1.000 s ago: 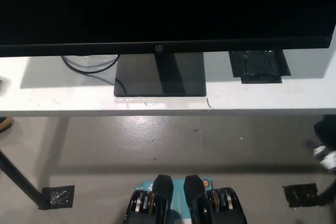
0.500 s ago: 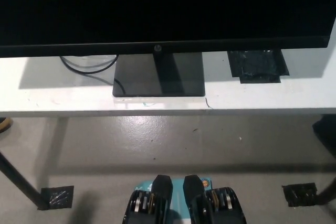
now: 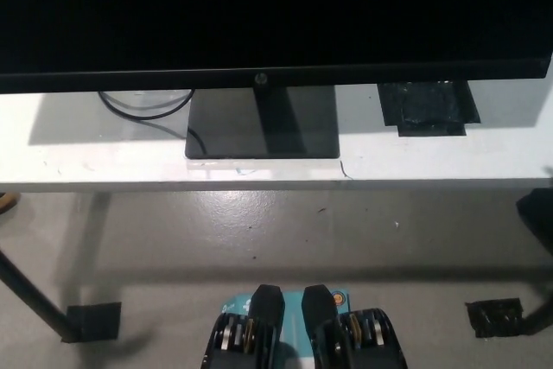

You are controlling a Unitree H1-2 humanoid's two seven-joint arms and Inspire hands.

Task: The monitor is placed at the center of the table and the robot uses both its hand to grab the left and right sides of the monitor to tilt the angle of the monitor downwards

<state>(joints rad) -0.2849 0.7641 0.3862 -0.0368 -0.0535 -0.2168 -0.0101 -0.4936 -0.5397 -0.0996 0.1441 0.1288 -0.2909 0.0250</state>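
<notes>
Standing monitor [image 3: 259, 15] on table [image 3: 432, 162]

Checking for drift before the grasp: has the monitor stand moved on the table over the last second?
No. The monitor stand sits in the same spot beside the black tape patch, its front edge equally near the table edge.

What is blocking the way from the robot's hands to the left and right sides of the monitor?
Nothing visible blocks it, and both hands are in view. The monitor stands on the white table, its sides past the picture's edges.
</notes>
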